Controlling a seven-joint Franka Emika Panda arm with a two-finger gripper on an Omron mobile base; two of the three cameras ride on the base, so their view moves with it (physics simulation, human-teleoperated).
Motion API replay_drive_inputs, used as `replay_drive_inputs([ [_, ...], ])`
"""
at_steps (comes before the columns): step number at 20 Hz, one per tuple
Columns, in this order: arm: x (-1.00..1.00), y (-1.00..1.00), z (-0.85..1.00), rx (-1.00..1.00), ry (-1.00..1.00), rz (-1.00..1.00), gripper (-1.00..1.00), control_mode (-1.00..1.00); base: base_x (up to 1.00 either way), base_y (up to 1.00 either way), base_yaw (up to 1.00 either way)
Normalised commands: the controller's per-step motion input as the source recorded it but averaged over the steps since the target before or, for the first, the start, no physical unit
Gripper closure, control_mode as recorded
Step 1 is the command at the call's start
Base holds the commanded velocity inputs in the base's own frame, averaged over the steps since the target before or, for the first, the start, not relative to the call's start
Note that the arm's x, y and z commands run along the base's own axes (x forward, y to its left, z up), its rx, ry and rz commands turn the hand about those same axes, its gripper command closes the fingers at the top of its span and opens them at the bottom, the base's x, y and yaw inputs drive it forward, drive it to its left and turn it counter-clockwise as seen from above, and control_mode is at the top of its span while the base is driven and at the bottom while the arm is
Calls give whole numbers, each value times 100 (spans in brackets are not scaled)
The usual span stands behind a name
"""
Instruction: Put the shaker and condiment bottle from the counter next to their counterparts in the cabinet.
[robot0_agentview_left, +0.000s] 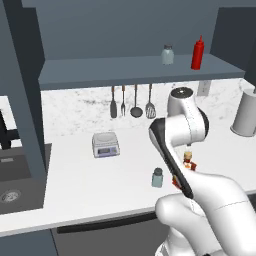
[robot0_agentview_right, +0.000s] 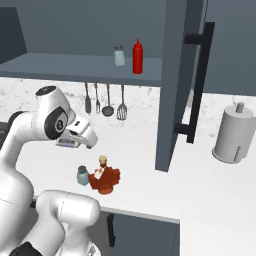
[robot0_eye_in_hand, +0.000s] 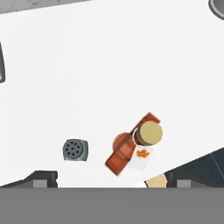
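Gripper (robot0_eye_in_hand: 106, 178) spread wide and empty above counter (robot0_agentview_left: 80, 180): centre over either shaker (robot0_eye_in_hand: 75, 149) or adjacent leaf-shaped condiment bottle (robot0_eye_in_hand: 133, 146), straddle only that item, descend straight, close below cap, lift toward cabinet (robot0_agentview_left: 125, 70).

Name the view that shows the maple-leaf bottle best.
Right base view: the bottle stands in full side profile on the counter, cork, tag and leaf shape clear. The hand view looks straight down on its cork and flat edge. In the left base view the arm hides most of it.
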Motion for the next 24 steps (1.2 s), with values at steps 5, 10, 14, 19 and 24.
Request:
replay_drive_inputs([
  [5,-18,10,-16,-1,-4,-1,-100,-100,0,0,0],
  [10,-11,21,-8,-5,-16,-4,-100,-100,0,0,0],
  [14,0,9,-9,-4,-14,0,-100,-100,0,0,0],
  [19,0,-19,-25,0,-9,-8,-100,-100,0,0,0],
  [24,0,-4,-21,0,-7,-12,-100,-100,0,0,0],
])
